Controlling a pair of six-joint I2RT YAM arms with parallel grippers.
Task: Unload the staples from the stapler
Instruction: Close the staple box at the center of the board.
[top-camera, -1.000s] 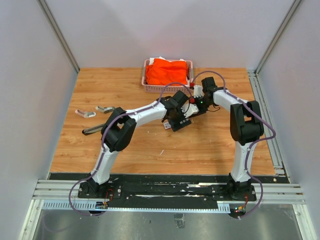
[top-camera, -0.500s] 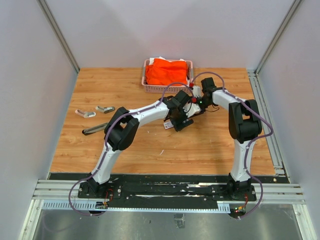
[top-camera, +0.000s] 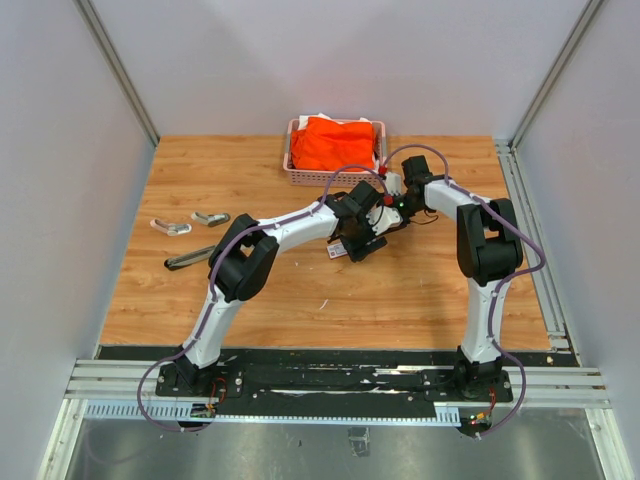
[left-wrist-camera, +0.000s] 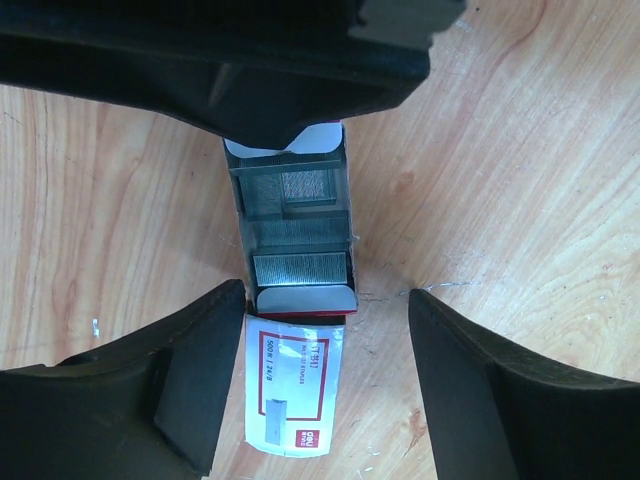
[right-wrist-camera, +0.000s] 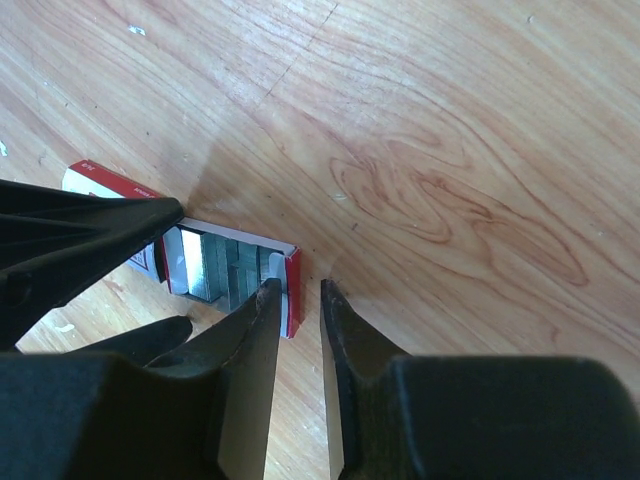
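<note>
The staples lie as thin grey strips in the open tray of the staple box at mid-table. They are probably light, stiff, slippery and easily snapped, so they are best pinched across a strip's long sides. The left gripper gapes astride the box. The right gripper is nearly shut at the tray's end wall, and whether it grips cannot be told.

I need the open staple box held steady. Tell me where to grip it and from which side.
Best grip the staple box across its long side walls, from above. It lies flat, narrow, staples exposed on top; the open left gripper straddles it there.
</note>
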